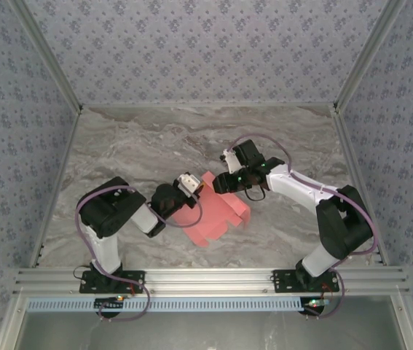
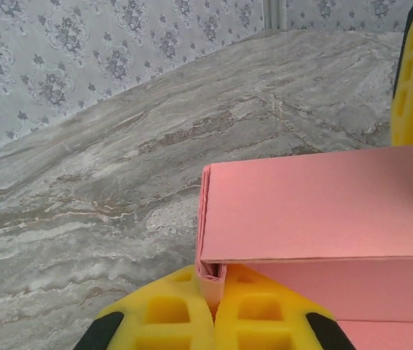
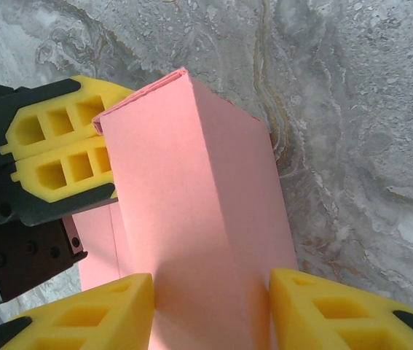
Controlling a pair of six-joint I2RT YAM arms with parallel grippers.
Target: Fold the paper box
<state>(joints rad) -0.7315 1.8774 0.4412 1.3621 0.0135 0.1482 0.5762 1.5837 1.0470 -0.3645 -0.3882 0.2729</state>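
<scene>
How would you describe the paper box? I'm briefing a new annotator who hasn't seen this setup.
On the grey marbled table, look mid-table where the left gripper and right gripper meet. The paper box lies there, a partly folded salmon-pink card, one corner pinched by the left gripper. It is the only pink thing there.

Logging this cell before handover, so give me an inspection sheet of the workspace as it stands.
Surface: grey marble-pattern table.
Job's things: paper box, partly folded, one panel raised, mid-table.
Clutter: nothing seen.
Grippers: left gripper, jaws pinched on a box edge; right gripper, jaws either side of the raised panel, grip unclear.
Cables: purple cables loop along both arms.
Surroundings: patterned walls, aluminium frame at the near edge.
</scene>
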